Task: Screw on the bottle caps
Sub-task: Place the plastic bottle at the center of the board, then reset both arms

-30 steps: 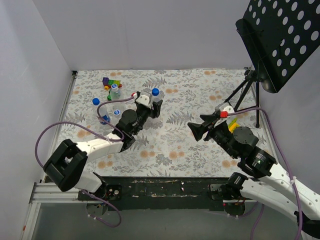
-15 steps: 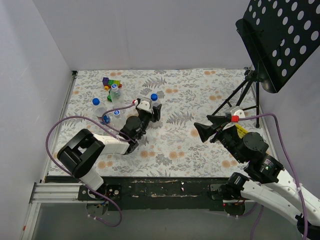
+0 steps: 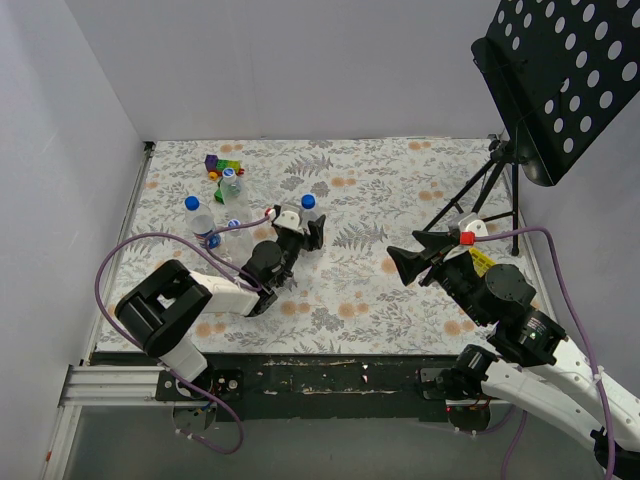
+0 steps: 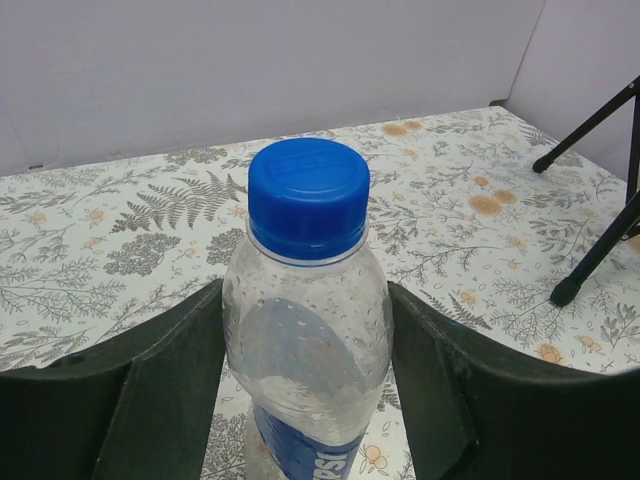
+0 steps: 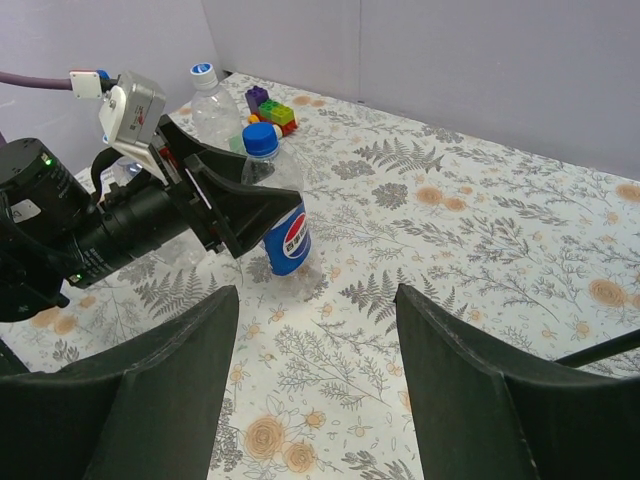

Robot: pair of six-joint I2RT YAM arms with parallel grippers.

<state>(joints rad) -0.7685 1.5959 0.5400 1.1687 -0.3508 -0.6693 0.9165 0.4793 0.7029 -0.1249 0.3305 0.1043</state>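
A clear bottle point(image 4: 305, 340) with a blue Pepsi label stands upright on the floral table, and a blue bottle cap point(image 4: 308, 197) sits on its neck. My left gripper point(image 4: 305, 345) is opening around the bottle's body, one finger at each side. From above, the same bottle point(image 3: 309, 228) and cap point(image 3: 308, 201) are at centre left inside the left gripper point(image 3: 302, 226). The right wrist view shows the bottle point(image 5: 284, 220) too. My right gripper point(image 3: 406, 257) hovers open and empty over the table to its right, its fingers point(image 5: 160, 390) wide apart.
More bottles stand at the back left: one with a blue cap point(image 3: 192, 204), one with a pale cap point(image 3: 231, 173), and another point(image 3: 232, 227) beside the left arm. Toy blocks point(image 3: 222, 163) lie behind them. A music stand's tripod point(image 3: 480, 195) stands at the right.
My left gripper has carried the capped bottle slightly nearer and lower, and its arm has folded in. The right arm drew back to the right, then held still.
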